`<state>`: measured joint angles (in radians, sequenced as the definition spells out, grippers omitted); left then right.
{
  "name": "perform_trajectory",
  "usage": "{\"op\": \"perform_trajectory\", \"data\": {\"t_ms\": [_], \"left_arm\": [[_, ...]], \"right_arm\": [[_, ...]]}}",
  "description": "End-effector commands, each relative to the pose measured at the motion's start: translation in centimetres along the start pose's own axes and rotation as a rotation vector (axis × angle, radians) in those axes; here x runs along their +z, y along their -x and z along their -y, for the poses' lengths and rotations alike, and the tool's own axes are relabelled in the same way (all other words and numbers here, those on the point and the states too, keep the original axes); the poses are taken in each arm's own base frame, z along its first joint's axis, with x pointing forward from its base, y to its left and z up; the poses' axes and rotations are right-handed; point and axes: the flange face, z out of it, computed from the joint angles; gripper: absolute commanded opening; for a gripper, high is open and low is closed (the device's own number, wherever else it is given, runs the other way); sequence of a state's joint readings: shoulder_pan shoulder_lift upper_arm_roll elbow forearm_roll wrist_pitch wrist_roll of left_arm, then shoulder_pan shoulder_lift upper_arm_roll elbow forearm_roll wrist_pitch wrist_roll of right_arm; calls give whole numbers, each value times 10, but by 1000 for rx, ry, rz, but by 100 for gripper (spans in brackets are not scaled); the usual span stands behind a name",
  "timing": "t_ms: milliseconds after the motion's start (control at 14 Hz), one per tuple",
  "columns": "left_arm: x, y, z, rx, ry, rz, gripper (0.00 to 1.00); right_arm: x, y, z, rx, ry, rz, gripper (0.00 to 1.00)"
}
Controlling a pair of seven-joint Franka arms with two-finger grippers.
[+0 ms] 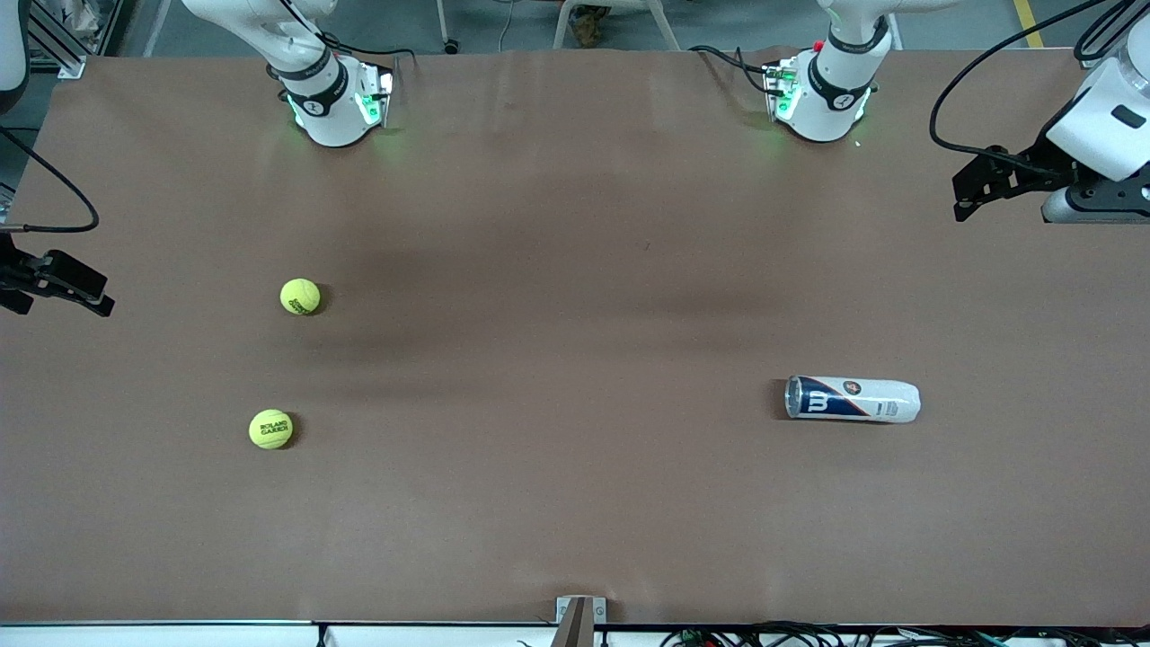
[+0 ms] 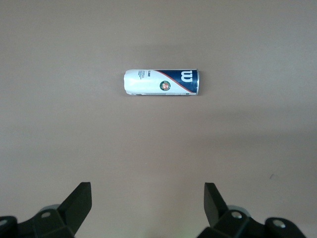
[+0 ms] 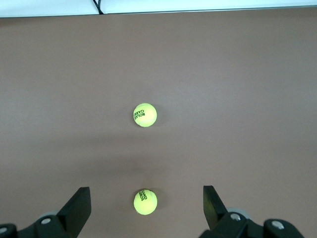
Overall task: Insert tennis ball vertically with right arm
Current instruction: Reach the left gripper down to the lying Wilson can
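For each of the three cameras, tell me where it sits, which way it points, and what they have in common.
Front view: high across the table, facing both arm bases; shows two tennis balls, the lying ball can, the right hand and left hand at the table's ends.
Left wrist view: on the left arm, looking down at the ball can; its open fingers show.
Right wrist view: on the right arm, looking down at both balls; open fingers show.
Shared: the front view holds everything each wrist view sees.
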<state>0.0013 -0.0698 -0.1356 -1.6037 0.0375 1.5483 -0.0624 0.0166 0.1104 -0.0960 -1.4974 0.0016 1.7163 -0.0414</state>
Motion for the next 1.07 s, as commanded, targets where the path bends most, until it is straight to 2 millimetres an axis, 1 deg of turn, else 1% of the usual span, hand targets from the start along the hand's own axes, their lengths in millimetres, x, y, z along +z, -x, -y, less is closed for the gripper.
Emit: {"op": "perform_trajectory", "data": {"t_ms": [0,214,285,356,427,499,570,641,712,784,855,926,997], "left_arm": [[-3,-1,-3,16,21,-7,100],[2,-8,0,28,8,-7,100],[2,-15,1,60,7,-18,100],[1,-27,4,72,15,-26,100],[4,-34,2,79,14,-23,100],[14,-37,3,80,14,-3,100],[27,-40,1,89,12,21,100],[41,-46,1,93,11,44,100],[55,-52,0,97,13,68,100],[66,-57,-2,130,17,89,100],[83,-62,-10,213,25,117,100],[100,-69,-11,273,32,143,100],[112,-73,-12,324,40,160,100]], "right_arm": [[0,1,1,-4,6,-6,100],[0,1,3,-6,4,-6,100],[-1,1,2,-7,6,-8,100],[-3,0,3,-8,6,-14,100],[-4,-1,3,-6,3,-29,100],[-7,-4,4,-8,4,-55,100],[-3,-6,3,-10,6,-57,100],[4,-8,2,-12,12,-45,100],[5,-9,4,-16,16,-44,100],[10,-10,6,-23,18,-35,100],[23,-14,9,-29,22,-14,100],[28,-15,8,-26,23,-6,100],[40,-18,6,-22,22,12,100]]}}
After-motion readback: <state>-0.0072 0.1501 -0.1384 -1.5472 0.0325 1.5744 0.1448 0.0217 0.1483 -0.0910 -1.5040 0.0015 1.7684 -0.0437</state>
